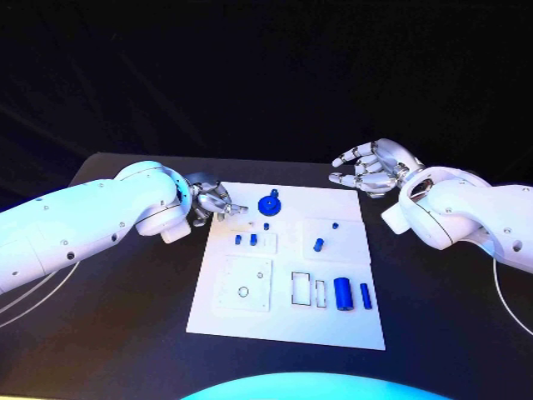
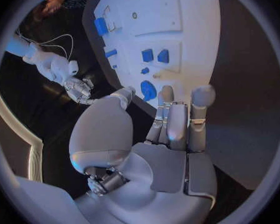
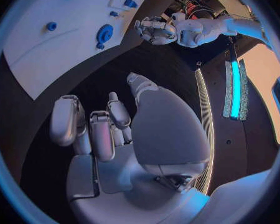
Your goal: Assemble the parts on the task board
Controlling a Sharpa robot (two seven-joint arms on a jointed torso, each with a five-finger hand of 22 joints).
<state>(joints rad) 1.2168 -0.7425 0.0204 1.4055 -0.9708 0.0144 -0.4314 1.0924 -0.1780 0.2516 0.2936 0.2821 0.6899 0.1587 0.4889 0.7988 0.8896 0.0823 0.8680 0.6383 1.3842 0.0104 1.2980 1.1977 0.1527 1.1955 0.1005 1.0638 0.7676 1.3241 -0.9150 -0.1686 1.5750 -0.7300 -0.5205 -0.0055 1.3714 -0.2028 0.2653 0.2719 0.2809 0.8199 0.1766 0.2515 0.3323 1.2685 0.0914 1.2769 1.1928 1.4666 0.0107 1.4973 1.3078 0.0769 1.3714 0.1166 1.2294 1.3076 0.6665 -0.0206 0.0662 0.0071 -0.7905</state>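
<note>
The black table (image 1: pixel 122 275) carries the white board (image 1: pixel 288 325) in its middle, and the two hands sit at the board's far corners. The left hand (image 1: pixel 214 202) hovers over the far left corner with its fingers loosely apart and nothing in them. The right hand (image 1: pixel 369 169) hangs just off the far right corner, above the dark table, fingers curled but apart, also holding nothing.

On the board, a round blue wheel-like part (image 1: pixel 269 202) stands near the far edge, just beside the left hand. A big blue cylinder and a slim blue bar lie side by side at the near right, next to empty rectangular slots. A small blue peg (image 1: pixel 318 245) sits on the right-hand block, and two small blue blocks (image 1: pixel 245 239) stand in the left middle.

The step looks like a reach for the wheel-like part by the left hand. To do it well, the fingers should come down straight around its rim, closing evenly so it does not tip or skid. The right hand should keep off the board.
</note>
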